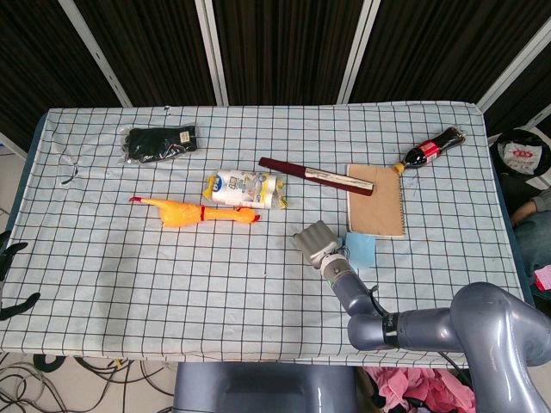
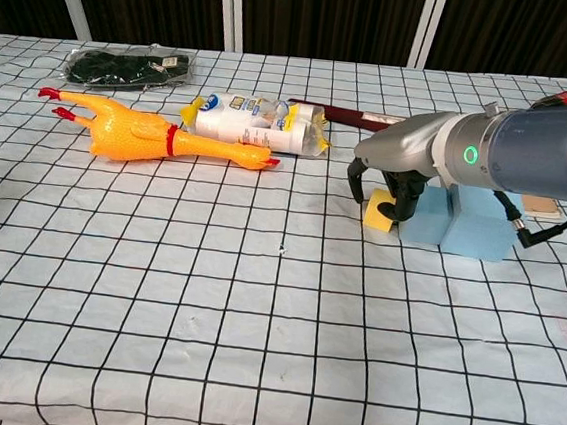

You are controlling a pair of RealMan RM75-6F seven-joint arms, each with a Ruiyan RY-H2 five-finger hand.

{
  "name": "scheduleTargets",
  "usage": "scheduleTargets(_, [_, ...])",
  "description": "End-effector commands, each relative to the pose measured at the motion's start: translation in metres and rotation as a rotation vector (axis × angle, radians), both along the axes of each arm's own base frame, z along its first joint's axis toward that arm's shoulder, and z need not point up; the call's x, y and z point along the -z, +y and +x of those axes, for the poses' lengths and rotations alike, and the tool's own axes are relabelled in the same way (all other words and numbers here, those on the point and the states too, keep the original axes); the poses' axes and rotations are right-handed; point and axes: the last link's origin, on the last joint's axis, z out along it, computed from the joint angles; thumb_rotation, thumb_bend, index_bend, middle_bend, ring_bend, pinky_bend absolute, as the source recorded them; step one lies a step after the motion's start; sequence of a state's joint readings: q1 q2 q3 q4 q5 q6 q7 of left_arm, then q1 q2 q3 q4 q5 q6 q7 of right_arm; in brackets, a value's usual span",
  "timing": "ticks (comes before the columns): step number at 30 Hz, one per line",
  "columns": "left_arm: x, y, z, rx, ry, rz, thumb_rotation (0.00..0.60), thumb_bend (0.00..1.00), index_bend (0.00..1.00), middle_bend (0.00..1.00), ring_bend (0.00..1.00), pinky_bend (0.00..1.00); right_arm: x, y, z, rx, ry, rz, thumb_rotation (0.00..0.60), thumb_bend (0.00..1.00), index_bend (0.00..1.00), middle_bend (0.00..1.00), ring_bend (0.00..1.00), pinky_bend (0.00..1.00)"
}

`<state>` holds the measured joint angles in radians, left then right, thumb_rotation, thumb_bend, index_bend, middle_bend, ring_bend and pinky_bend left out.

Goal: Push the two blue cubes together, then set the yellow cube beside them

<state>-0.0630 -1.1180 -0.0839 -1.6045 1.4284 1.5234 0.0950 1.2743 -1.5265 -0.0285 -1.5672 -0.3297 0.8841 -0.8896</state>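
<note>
Two light blue cubes (image 2: 429, 218) (image 2: 480, 224) stand side by side, touching, right of the table's middle. The small yellow cube (image 2: 376, 214) rests on the cloth against the left one. My right hand (image 2: 388, 178) hangs over the yellow cube, with the fingers just left of it and the thumb down at its right side. No lift shows. From the head view the right hand (image 1: 315, 243) covers the yellow cube, and one blue cube (image 1: 362, 249) shows beside it. Only dark fingers of my left hand (image 1: 12, 277) show, spread and empty, off the table's left edge.
A rubber chicken (image 2: 150, 139) and a plastic packet (image 2: 257, 123) lie to the left. A dark red stick (image 1: 316, 175), a notebook (image 1: 375, 200) and a cola bottle (image 1: 433, 150) sit behind the cubes. A black pouch (image 1: 159, 143) lies at the far left.
</note>
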Motion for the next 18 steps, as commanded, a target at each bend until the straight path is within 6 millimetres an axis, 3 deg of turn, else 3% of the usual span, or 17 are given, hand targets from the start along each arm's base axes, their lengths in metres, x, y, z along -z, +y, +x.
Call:
scheduleTargets(1, [0.0000,-0.0002,0.0000,0.000,-0.001,-0.001,0.600,0.05,0.22,0.07,0.00,0.00,-0.0001,-0.0001,-0.0011,0.005,0.002,0.001,0.600,0.51,0.30,1.00,1.00,1.00])
scheduleTargets(18, [-0.0001,0.0000,-0.0003,-0.002,0.003,0.000,0.600,0.05,0.22,0.07,0.00,0.00,-0.0034,0.0034,-0.0060,0.003,0.009,0.008,0.600,0.51,0.30,1.00,1.00,1.00])
